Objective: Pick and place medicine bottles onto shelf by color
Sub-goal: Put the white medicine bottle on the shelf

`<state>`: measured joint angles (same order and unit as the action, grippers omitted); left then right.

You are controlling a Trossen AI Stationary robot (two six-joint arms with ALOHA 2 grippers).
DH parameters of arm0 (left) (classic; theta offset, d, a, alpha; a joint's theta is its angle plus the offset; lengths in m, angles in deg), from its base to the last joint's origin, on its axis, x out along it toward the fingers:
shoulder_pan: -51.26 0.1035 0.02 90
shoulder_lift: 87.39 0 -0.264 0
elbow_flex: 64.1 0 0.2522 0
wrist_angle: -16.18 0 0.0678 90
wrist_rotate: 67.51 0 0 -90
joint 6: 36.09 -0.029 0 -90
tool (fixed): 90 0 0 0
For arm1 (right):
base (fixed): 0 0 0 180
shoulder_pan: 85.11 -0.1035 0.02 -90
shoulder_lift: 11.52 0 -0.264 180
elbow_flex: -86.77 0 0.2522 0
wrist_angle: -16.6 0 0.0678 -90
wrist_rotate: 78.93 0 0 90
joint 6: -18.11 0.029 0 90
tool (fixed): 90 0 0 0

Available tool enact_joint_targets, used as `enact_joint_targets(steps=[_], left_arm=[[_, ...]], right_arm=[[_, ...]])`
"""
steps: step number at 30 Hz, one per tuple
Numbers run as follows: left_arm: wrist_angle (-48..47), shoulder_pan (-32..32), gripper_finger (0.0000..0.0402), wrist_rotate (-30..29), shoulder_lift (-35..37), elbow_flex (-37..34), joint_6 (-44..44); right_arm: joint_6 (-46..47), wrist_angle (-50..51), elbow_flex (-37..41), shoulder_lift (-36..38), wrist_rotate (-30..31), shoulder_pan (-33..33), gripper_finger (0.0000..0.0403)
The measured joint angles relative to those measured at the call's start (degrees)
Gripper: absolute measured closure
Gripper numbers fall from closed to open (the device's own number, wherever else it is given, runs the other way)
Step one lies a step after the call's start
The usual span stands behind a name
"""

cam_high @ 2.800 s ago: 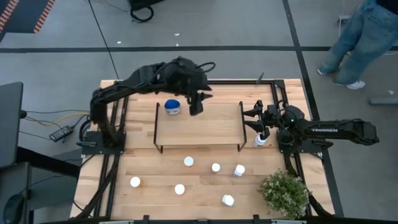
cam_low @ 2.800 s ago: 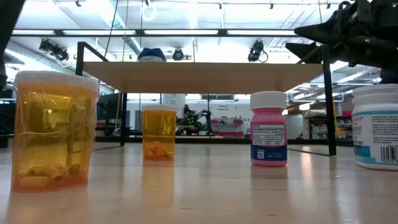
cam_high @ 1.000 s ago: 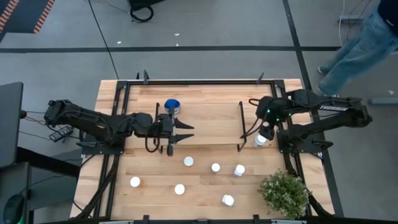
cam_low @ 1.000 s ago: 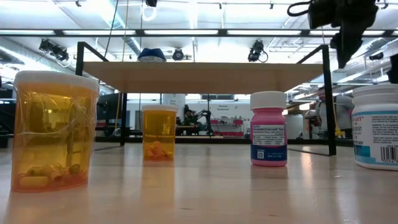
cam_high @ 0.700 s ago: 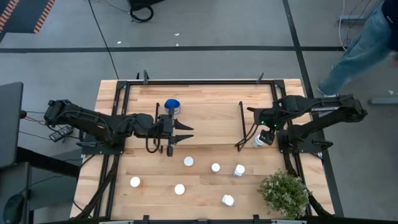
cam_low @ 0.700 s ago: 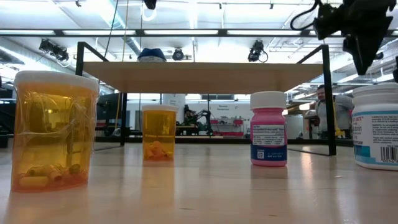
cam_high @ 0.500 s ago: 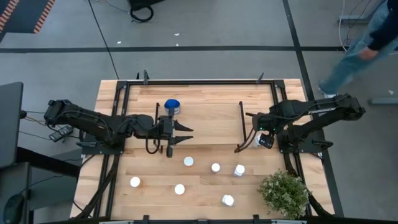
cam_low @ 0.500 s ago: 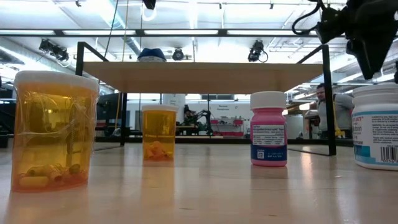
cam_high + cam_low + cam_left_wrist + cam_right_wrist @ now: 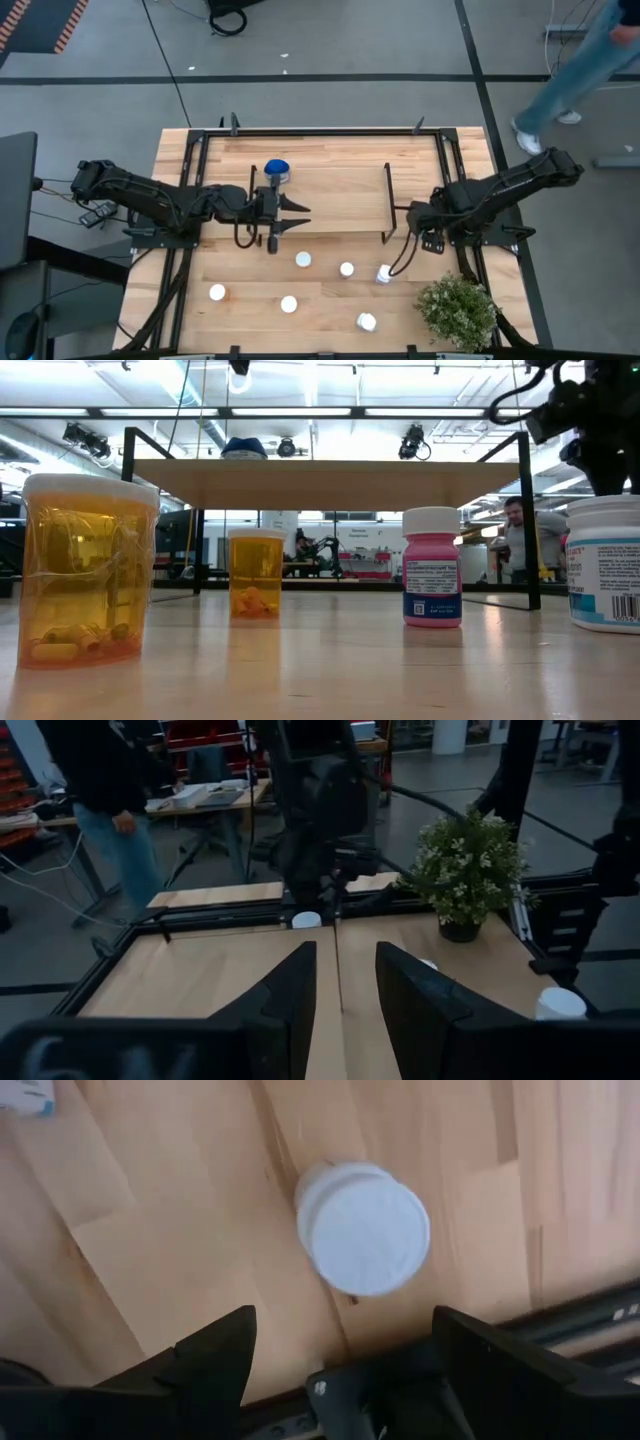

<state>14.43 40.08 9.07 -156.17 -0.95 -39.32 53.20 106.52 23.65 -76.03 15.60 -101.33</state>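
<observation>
The light-wood shelf [image 9: 320,200] carries one blue bottle [image 9: 277,170] at its far left. My right gripper [image 9: 424,230] hangs open over a white-capped bottle [image 9: 362,1227] standing off the shelf's right end. That bottle shows between the spread fingers in the right wrist view; in the low view the gripper [image 9: 612,435] is just above it [image 9: 605,565]. My left gripper [image 9: 292,215] hangs partly open at the shelf's near left. Several white-capped bottles [image 9: 346,269] stand on the table, among them two orange ones [image 9: 85,570] and a pink one [image 9: 432,567].
A bushy green plant [image 9: 458,310] stands at the table's near right corner, close to the right arm. The shelf's black end frame [image 9: 388,205] is just left of the right gripper. A person [image 9: 580,60] is beyond the table's far right corner.
My right gripper has moved toward the table's near edge and down, from beside the shelf's right end to just above the white bottle, which it now covers in the high view. The left arm has come down to the shelf's near left. The person is still in about the same place.
</observation>
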Motion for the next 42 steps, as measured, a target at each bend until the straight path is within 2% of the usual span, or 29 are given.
enact_joint_targets(steps=[10,22,29,42], left_arm=[[0.0,0.0,0.0289,-0.1,0.0,0.0,0.0],[0.0,0.0,0.0289,-0.1,0.0,0.0,-0.1],[-0.3,0.0,0.0287,-0.1,-0.1,0.0,-0.1],[-1.6,0.0,0.0285,-0.1,-0.1,0.0,0.8]], right_arm=[[0.6,-0.1,0.0,0.0,5.9,-0.1,0.0091],[3.3,-3.0,0.0,0.0,6.0,-0.1,0.0091],[1.1,-2.8,0.0,0.0,9.2,0.0,0.0091],[5.7,-4.3,0.0,0.0,7.8,-0.6,0.0091]])
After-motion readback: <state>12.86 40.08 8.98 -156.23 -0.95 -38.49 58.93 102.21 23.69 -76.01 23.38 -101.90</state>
